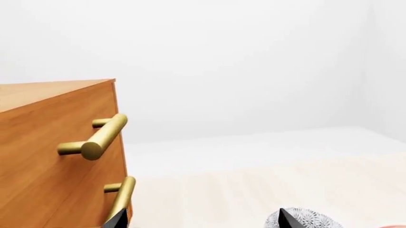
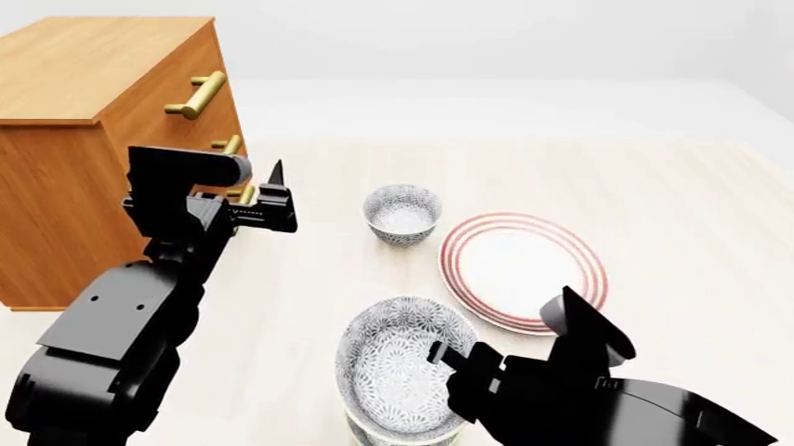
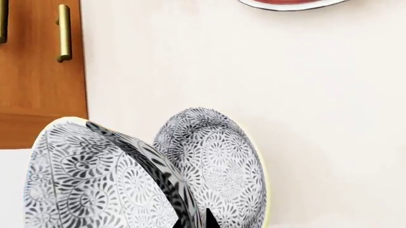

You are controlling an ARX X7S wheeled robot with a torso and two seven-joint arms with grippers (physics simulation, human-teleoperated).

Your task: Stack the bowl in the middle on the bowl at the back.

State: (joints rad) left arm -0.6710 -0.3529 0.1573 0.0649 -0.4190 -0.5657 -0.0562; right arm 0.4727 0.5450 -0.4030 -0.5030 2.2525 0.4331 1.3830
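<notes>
The right tool (image 2: 437, 353) is clamped on the tilted bowl's (image 2: 403, 367) rim; carry it level, forward of the tool, over the back bowl (image 2: 403, 212). Left tool (image 2: 275, 200): cannot tell.

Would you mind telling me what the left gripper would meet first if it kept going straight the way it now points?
Probably nothing close: the left gripper points past the wooden dresser over bare table toward the white wall. The speckled bowl lies low beside that line, though depth is uncertain.

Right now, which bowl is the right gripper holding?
The tilted bowl nearest the robot, its rim in the right gripper, above another bowl. The far bowl stands upright beside the plate.
</notes>
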